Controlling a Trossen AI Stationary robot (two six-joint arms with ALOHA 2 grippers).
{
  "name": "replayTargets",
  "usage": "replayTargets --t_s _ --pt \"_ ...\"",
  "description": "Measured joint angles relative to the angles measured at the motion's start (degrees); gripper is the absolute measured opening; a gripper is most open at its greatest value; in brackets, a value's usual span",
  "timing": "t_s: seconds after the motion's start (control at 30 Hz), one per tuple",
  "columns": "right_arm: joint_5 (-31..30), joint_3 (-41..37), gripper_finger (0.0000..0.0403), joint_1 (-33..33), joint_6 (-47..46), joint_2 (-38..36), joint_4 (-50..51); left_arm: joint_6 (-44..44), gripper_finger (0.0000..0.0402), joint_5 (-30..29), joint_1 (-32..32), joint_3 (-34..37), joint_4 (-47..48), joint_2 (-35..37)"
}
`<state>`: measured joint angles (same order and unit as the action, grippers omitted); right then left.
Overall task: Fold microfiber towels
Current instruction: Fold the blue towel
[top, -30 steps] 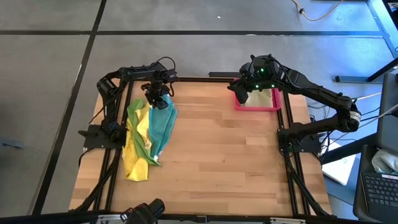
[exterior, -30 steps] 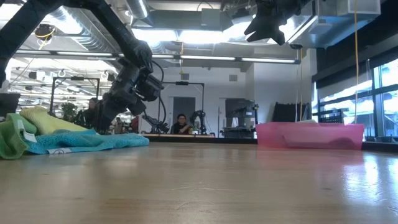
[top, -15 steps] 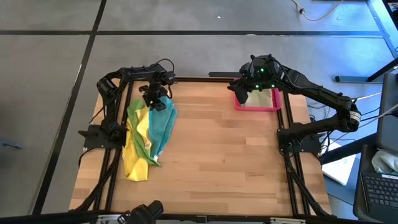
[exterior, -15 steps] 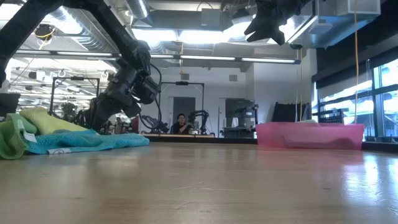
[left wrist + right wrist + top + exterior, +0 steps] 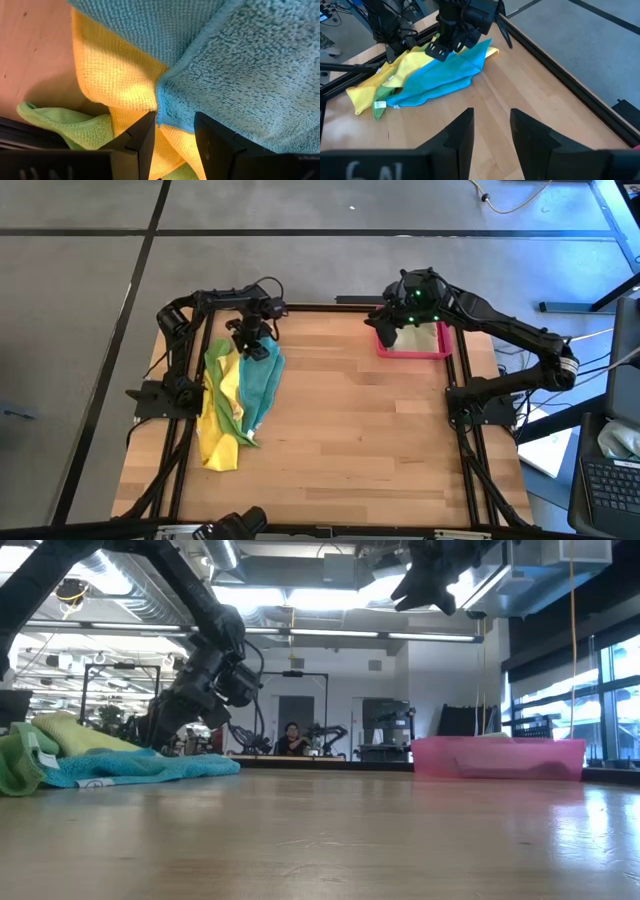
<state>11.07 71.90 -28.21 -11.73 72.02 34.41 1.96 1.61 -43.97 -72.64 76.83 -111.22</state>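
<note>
Left hand open, lowered; right hand open, raised.

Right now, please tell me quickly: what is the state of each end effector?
Left end effector: open, empty, poised just over the teal towel on the pile.
Right end effector: open, empty, raised above the pink tray.

No text, brand, number or sign can be read in any view. A small white tag sewn to the edge of the teal towel carries dark marks that are too small to make out, and the same holds for the pale tag on that towel in the low view. Pale raised characters at the near edge of the right wrist view, on the dark body of the right gripper, are cut off and cannot be read.
</note>
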Motion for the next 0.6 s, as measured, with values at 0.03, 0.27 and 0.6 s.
replayTargets --t_s 0.03,0.27,0.6 --pt "0.0 0.0 0.0129 0.0 0.0 0.1 0.1 0.0 0.0128 0.0 0.2 0.0 0.0 0.0" --pt "0.6 0.0 0.0129 0.0 -0.1 0.6 -0.1 0.1 0.0128 0.0 0.1 0.0 -0.3 0.0" --pt "0.6 0.0 0.0129 0.0 -0.2 0.6 0.0 2.0 0.0084 -0.8 -0.3 0.0 -0.8 0.0"
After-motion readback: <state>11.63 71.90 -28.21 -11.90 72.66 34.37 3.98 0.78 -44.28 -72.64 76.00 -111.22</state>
